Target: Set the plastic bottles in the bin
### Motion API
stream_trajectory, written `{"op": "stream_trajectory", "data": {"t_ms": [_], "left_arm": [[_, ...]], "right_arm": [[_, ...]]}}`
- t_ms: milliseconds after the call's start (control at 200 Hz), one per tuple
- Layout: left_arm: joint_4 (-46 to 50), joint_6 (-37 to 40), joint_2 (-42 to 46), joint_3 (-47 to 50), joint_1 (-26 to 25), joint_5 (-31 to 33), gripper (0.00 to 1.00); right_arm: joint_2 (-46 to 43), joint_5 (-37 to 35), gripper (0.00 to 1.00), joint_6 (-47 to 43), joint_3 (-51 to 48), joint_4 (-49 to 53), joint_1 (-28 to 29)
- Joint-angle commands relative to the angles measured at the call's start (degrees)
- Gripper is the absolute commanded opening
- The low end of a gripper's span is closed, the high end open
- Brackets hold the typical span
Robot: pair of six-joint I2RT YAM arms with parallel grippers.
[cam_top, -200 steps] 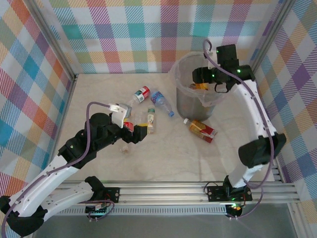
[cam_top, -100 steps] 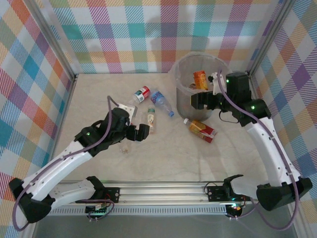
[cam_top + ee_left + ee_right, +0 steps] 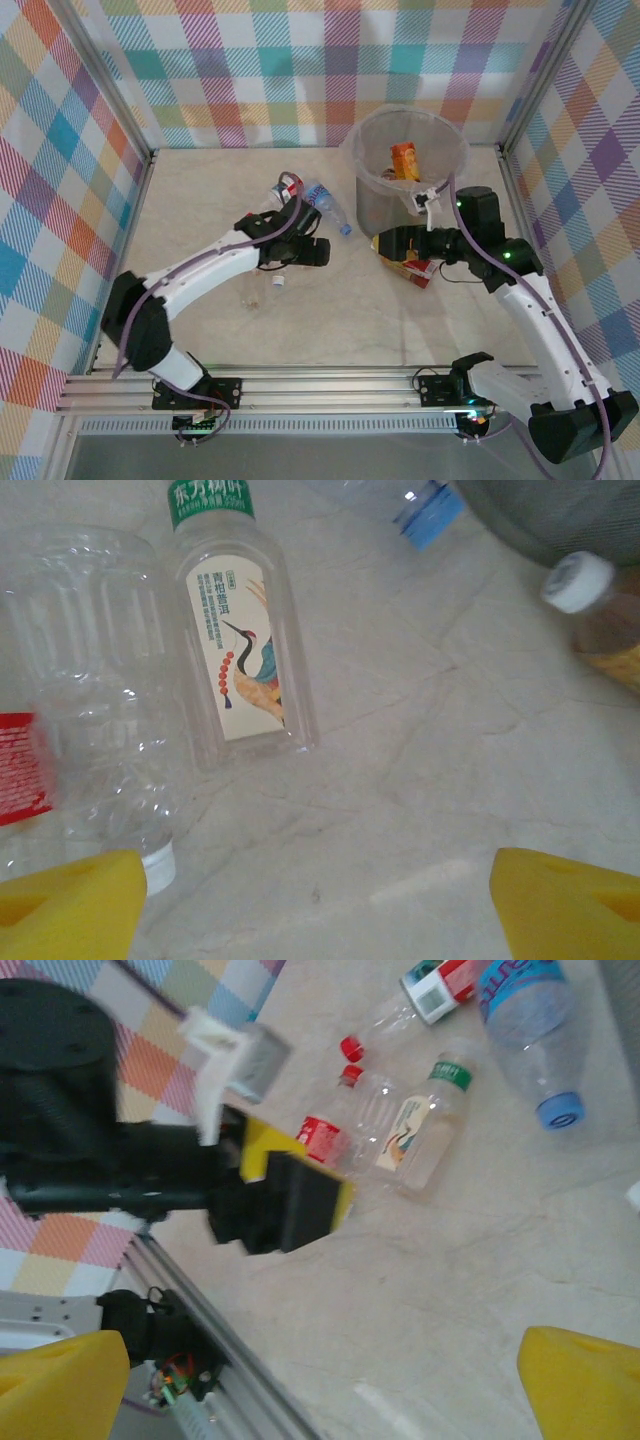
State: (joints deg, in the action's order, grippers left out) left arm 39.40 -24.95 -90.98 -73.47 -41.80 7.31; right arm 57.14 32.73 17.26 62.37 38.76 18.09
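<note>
From above, the left claw hangs near the bottles; the right claw is over a brown bottle beside the bin. Left wrist: claw spread, green-capped bottle just beyond, untouched. Right wrist: claw spread, empty, bottles farther off.

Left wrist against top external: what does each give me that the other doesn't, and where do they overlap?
Left wrist, not top external: the green-capped bottle with its crane label, lying beside a clear red-labelled bottle. From above, the left arm seems to cover them.
Top external, not left wrist: an orange-labelled bottle inside the bin, and the open right gripper.
Both: the blue-capped bottle, the white-capped amber bottle and the open left gripper.
</note>
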Motion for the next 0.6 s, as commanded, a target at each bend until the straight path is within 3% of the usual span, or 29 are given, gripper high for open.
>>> {"op": "stream_trajectory", "data": {"t_ms": [0, 85, 350, 595], "left_arm": [[1.24, -1.09, -4.89, -2.90, 1.48, 1.29, 0.88], [0.88, -1.12, -8.81, -4.64, 2.54, 1.07, 0.88], [-0.65, -1.75, -17.00, -8.25, 5.02, -0.07, 0.88], [-1.86, -1.51, -20.39, -9.96, 6.12, -2.22, 0.85]], "right_arm": [[-0.87, 4.16, 1.00, 4.07, -1.69, -3.95, 0.28], [-1.50, 4.35, 1.00, 5.49, -2.40, -4.85, 0.28], [-6.13, -5.32, 1.00, 16.57, -8.98, -11.45, 0.28], [-7.86, -9.45, 1.00, 12.67, -10.23, -10.44, 0.53]]}}
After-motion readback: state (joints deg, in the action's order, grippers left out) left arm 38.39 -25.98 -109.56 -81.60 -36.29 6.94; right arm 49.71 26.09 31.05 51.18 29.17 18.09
